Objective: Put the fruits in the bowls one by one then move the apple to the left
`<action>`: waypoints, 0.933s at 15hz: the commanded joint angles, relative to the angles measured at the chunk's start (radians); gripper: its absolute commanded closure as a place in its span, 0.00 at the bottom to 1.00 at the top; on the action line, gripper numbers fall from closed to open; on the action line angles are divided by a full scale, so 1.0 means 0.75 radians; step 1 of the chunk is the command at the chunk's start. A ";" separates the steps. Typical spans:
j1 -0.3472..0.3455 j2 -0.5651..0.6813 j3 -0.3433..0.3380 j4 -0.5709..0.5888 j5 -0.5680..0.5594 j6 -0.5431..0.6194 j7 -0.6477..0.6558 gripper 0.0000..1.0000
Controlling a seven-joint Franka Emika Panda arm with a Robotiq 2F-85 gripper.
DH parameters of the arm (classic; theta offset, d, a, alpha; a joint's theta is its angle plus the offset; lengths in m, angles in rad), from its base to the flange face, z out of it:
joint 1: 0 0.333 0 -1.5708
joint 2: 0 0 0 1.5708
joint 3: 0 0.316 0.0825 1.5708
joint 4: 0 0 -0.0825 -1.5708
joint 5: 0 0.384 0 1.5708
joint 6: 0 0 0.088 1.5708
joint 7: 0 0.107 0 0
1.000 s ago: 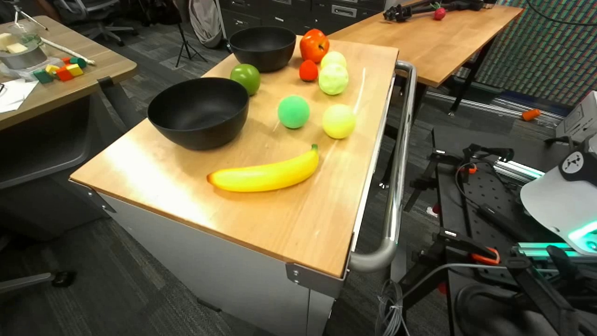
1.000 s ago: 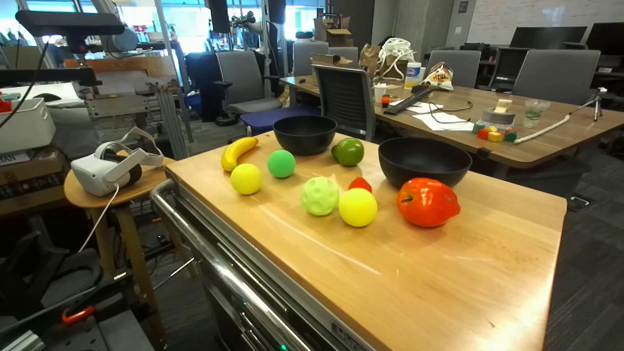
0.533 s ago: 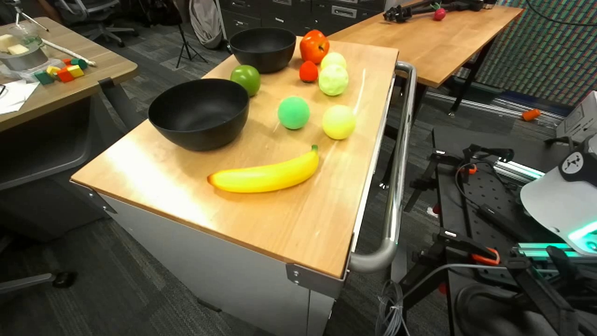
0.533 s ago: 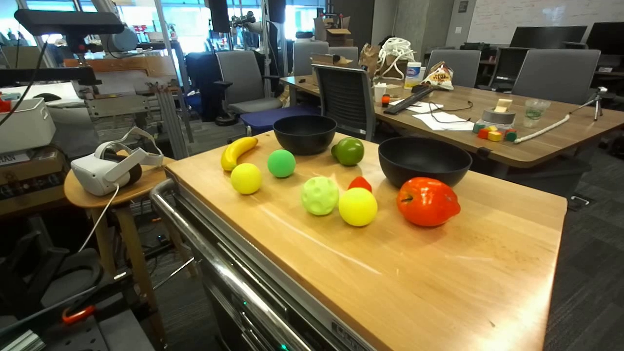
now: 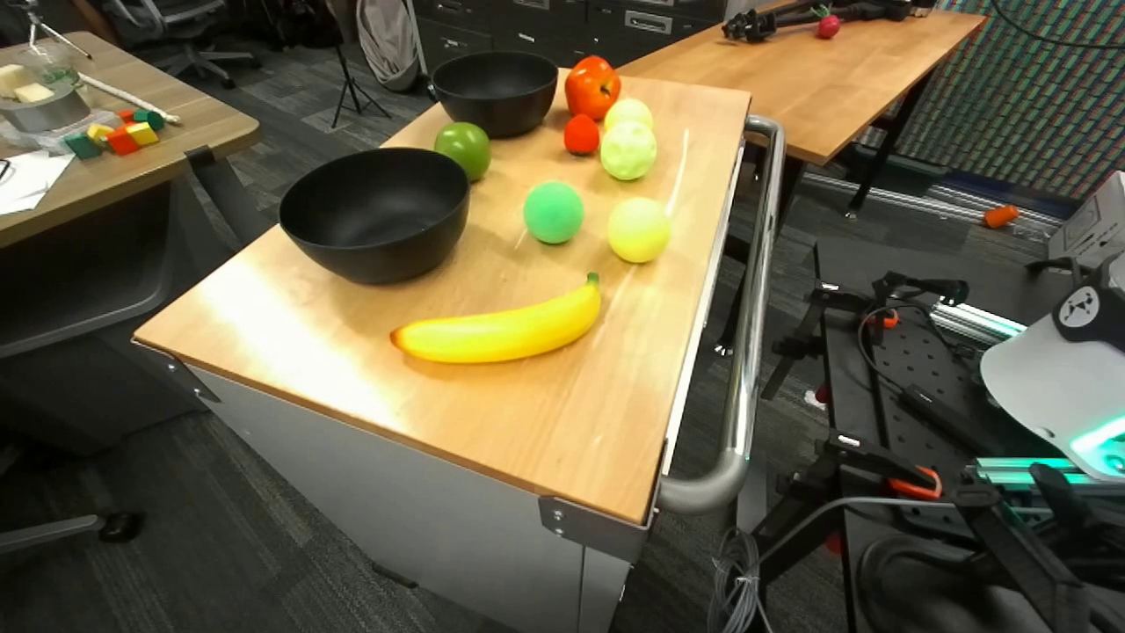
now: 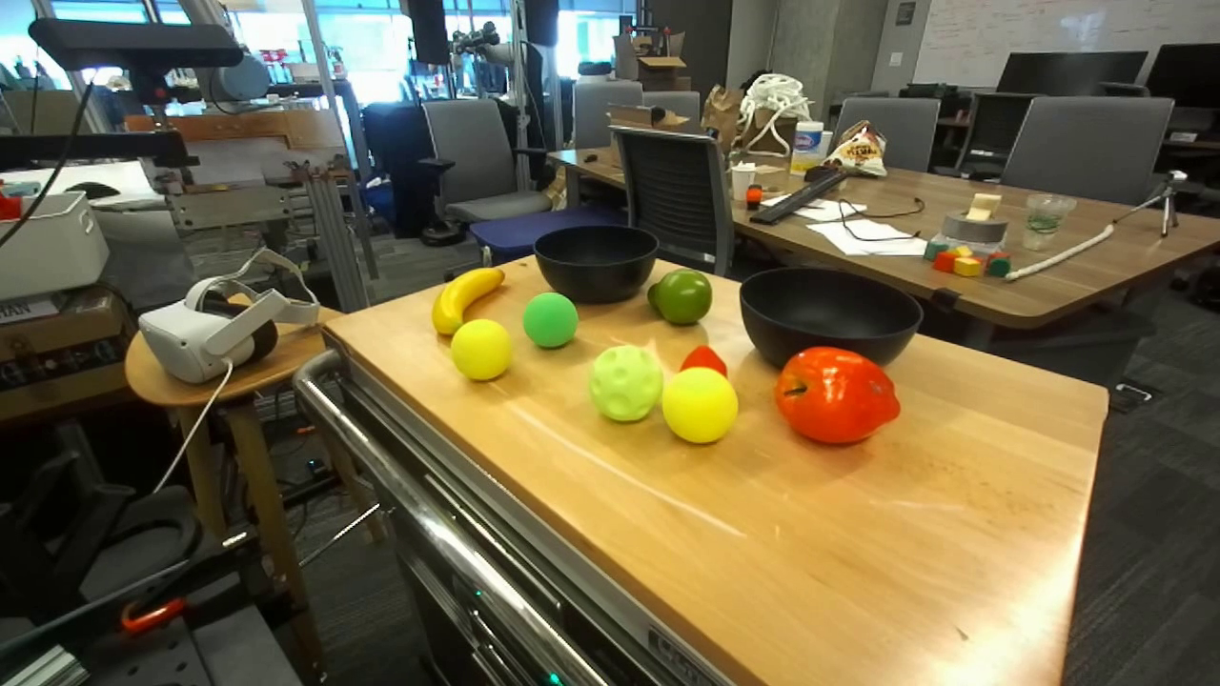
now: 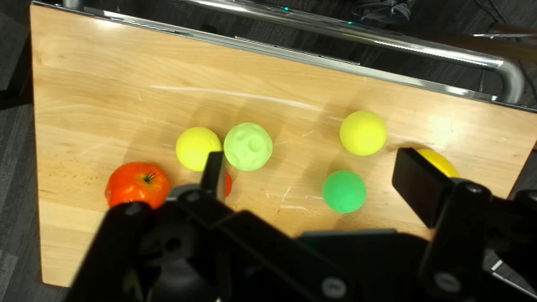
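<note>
My gripper (image 7: 310,167) is open and empty, high above the table in the wrist view, and out of the first exterior view, with its fingers showing at the top edge of the second. Two black bowls (image 5: 373,220) (image 5: 497,88) stand empty. The red-orange apple (image 6: 837,395) sits beside the farther bowl and shows at left in the wrist view (image 7: 138,184). A banana (image 5: 501,330) lies near the table end. Loose on the table are a dark green fruit (image 5: 463,149), a green ball (image 7: 344,191), two yellow balls (image 7: 363,133) (image 7: 198,149), a dimpled yellow-green ball (image 7: 248,146) and a small red fruit (image 5: 581,134), partly hidden by a finger. No pear shows.
The wooden cart top (image 5: 492,422) carries everything. A metal rail (image 5: 747,334) runs along one long side. A second table (image 6: 1048,229) with small coloured blocks (image 6: 966,264) stands past the bowls. A headset (image 6: 224,329) rests on a stool.
</note>
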 commanded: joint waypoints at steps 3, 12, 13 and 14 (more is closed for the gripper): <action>0.125 0.032 0.074 -0.062 0.064 0.134 -0.115 0.00; 0.305 0.224 0.229 -0.039 0.338 0.357 -0.075 0.00; 0.303 0.231 0.228 -0.034 0.339 0.358 -0.075 0.00; 0.300 0.232 0.220 -0.032 0.340 0.358 -0.075 0.00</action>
